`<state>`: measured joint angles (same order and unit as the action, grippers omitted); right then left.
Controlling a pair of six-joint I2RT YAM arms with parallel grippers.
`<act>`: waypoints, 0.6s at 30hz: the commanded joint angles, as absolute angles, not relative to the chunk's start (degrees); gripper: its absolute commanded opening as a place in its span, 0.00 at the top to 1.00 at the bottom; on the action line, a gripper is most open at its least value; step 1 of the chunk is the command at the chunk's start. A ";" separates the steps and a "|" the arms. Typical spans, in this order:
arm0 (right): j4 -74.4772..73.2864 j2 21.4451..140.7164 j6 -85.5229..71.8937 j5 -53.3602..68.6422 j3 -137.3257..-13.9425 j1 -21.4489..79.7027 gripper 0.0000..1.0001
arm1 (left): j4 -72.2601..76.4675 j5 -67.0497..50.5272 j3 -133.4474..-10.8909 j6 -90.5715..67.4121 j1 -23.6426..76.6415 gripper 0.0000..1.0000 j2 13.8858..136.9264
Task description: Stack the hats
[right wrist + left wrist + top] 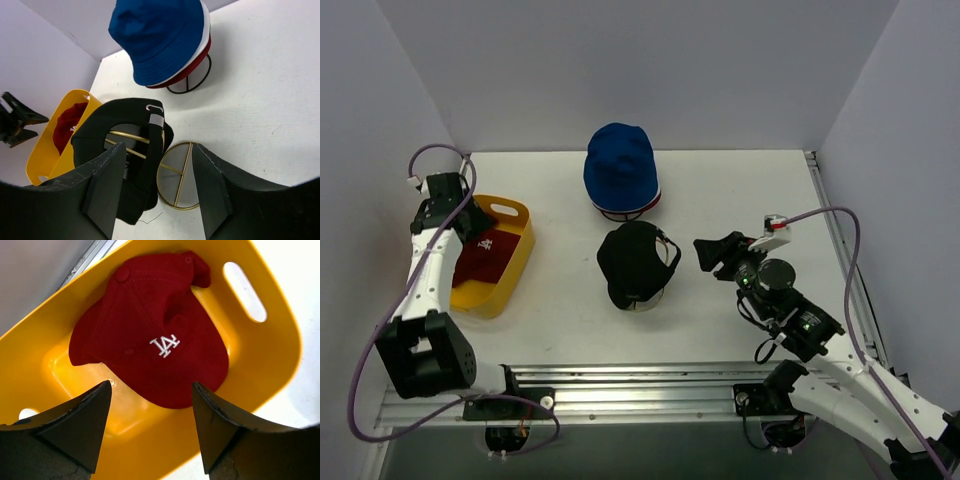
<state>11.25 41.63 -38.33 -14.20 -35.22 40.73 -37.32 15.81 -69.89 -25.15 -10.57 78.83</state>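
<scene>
The red baseball cap [150, 330] lay crumpled inside the yellow tub [260, 355] at the left of the surface [750, 190]. Its long axis ran along the tub's length, but which end was the bill could not be told. The left fingers [80, 425] hung spread wide above the cap, gripping nothing. The left wrist view showed the cap's white embroidered logo, upside down to that camera, and the tub's handle slot beyond it. At far centre the blue hat [155, 35] sat crown up. The top view gave it as little more than a blue dome, while the right wrist view showed it lying over a white bucket hat [205, 27] and a dark red bucket hat [197, 65], all on a black wire frame [192, 82]. In the middle a black cap [125, 112] perched on a gold wire frame [177, 175], its back strap and opening turned right toward the right fingers [102, 190]. These stood apart just beside it, clamped on nothing.
</scene>
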 commanded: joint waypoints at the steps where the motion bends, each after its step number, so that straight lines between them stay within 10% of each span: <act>1: 8.27 35.97 -35.51 -16.00 -37.27 40.25 0.48 | -34.98 17.84 -74.08 -22.59 -11.16 0.26 83.22; 18: 8.96 30.06 -34.01 -10.64 -34.89 40.34 0.48 | -35.33 23.82 -85.51 -19.95 -12.22 0.29 102.82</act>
